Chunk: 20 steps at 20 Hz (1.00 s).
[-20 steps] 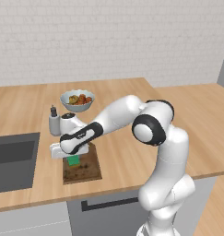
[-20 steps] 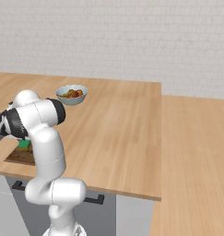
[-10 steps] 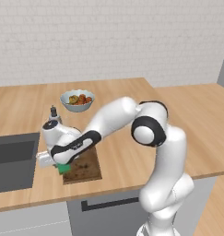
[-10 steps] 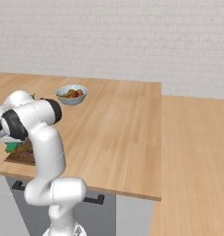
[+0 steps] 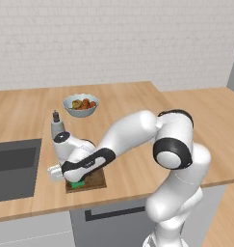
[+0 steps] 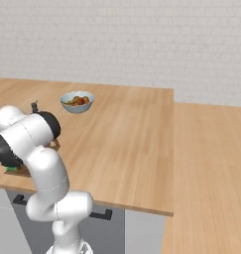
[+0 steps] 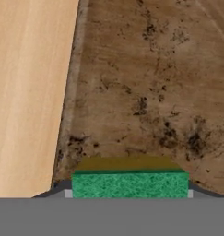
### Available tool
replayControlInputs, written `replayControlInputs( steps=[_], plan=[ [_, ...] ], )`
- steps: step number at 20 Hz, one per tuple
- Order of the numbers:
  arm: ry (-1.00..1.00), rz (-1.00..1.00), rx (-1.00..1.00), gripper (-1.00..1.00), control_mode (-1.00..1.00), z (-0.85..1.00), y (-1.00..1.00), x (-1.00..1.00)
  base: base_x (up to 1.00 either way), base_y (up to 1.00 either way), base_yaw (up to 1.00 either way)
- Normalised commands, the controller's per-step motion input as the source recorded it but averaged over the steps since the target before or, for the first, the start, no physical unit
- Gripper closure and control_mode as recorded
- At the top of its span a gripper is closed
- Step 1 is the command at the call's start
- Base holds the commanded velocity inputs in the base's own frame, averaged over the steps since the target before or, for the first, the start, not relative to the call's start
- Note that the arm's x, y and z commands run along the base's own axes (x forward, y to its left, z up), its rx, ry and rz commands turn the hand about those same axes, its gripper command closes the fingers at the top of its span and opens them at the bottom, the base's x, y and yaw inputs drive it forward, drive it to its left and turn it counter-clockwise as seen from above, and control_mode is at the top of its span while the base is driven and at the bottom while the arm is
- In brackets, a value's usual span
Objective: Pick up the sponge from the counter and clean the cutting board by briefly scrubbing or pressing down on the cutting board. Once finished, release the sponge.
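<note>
Scrub phase, sponge (image 7: 129,183) clamped between the two dark finger tips, green face toward the camera, yellowish layer on the far side facing the cutting board (image 7: 155,92). Gripper (image 5: 70,179) low at the near-left corner of the board, next to the sink (image 5: 12,166). Sponge visible in the left base view as a green sliver (image 5: 77,184) under the hand, sitting on or just over the board's front edge; contact probably made, hard to confirm at this resolution. Long axis of the sponge across the gap between the finger tips, roughly parallel to the board's short near edge. Board's left edge just to the left of the sponge in the hand view, bare counter (image 7: 30,92) beyond it. Speckled dirt spread ahead and to the right of the sponge, so most of the uncleaned surface lies forward along the board, away from the corner. Next move likely a push forward across the dirt, then opening to drop the sponge. Bowl (image 5: 80,104) and small bottle (image 5: 56,126) behind the board, well apart from the hand.
</note>
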Motion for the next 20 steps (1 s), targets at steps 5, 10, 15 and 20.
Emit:
replayControlInputs(
  steps=[5, 10, 15, 20],
  plan=[
    [0.02, 0.0, 0.0, 1.0, -1.0, -0.04, -0.11, 0.39, 0.0, 0.0, 0.0],
    [-0.02, 0.0, 0.0, 1.0, -1.0, -0.05, 0.47, -0.07, 0.0, 0.0, 0.0],
    [-0.07, 0.0, 0.0, 1.0, -1.0, 0.0, 0.42, -0.21, 0.0, 0.0, 0.0],
    [-0.02, 0.0, 0.0, 1.0, -1.0, -0.05, 0.07, -0.07, 0.0, 0.0, 0.0]
  ],
)
